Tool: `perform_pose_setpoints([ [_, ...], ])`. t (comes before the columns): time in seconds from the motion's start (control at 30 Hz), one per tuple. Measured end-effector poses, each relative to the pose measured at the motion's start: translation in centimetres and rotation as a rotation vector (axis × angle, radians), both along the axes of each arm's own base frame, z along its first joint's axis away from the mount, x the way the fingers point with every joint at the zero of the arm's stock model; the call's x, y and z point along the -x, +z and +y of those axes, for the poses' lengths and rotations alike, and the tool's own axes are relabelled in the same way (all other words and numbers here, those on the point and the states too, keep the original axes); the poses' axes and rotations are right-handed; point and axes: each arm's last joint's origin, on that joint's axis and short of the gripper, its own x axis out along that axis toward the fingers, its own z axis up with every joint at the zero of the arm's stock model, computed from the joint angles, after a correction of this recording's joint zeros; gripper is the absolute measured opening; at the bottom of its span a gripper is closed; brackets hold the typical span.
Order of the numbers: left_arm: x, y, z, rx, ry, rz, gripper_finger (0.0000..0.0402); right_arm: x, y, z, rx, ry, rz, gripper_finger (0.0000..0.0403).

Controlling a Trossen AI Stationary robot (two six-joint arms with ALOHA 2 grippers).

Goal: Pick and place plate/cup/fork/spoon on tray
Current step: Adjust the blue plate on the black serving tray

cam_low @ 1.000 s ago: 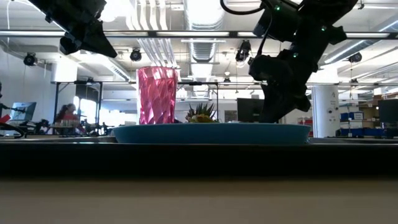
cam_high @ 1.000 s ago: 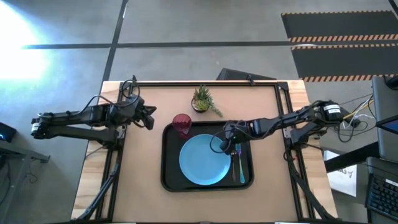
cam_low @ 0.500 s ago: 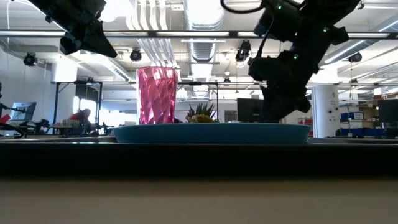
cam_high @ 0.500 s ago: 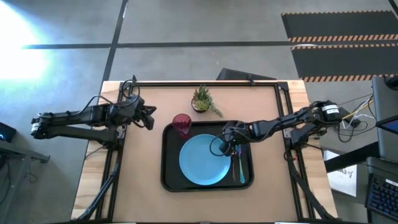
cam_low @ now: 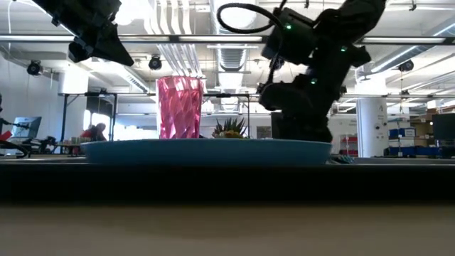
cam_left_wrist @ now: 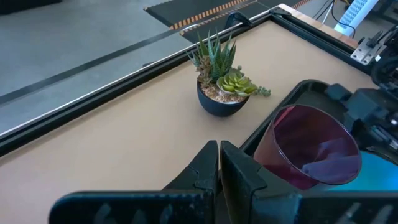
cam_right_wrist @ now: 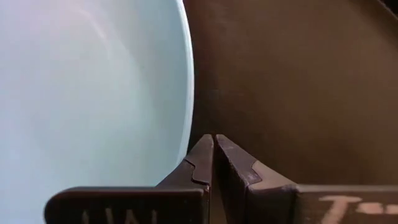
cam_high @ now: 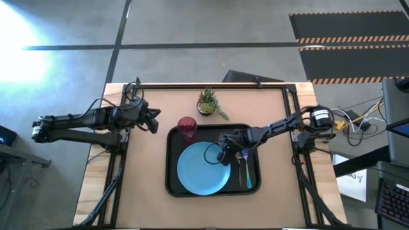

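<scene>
The light-blue plate (cam_high: 200,168) lies flat in the black tray (cam_high: 255,137); in the low view (cam_low: 206,149) it shows edge-on. The red cup (cam_high: 186,128) stands upright in the tray's far left corner. The dark spoon (cam_high: 240,165) and the blue-handled fork (cam_high: 248,175) lie side by side on the tray's right part. My right gripper (cam_high: 223,154) is shut, low over the tray at the plate's far right rim. My left gripper (cam_high: 155,120) is shut and empty, above the table left of the cup. My right gripper's shut fingers (cam_right_wrist: 202,158) stand against the plate's rim (cam_right_wrist: 189,127) on its far right side. They come slanting down from the table's right. The plate lies flat on the tray floor (cam_right_wrist: 292,81).
A small potted green plant (cam_high: 208,102) stands on the table behind the tray; it also shows in the left wrist view (cam_left_wrist: 221,81). Bare tabletop lies left of the tray and along the near edge.
My right gripper has gone toward the table's left edge, staying shut and low. The plate has slid left across the tray with it, staying flat. The cup, the fork and the spoon have kept their places.
</scene>
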Motion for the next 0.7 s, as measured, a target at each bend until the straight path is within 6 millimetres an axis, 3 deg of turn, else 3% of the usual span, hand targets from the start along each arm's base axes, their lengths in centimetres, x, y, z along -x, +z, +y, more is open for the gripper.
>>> perform_pose_setpoints([
  [0.2, 0.0, 0.0, 0.0, 0.0, 0.0, 0.001, 0.0, -1.3, 0.3, 0.1, 0.009, 0.052, -0.007, 0.0008],
  [0.5, 0.0, -0.1, 0.0, 0.002, 0.001, 0.006, 0.0, 0.7, 1.8, -0.3, 0.067, 0.019, 0.115, 0.0008],
  [0.7, -1.0, -1.2, 0.1, 0.017, 0.007, 0.06, 0.0, 1.2, 4.5, -0.5, 0.118, -0.018, 0.026, 0.0008],
])
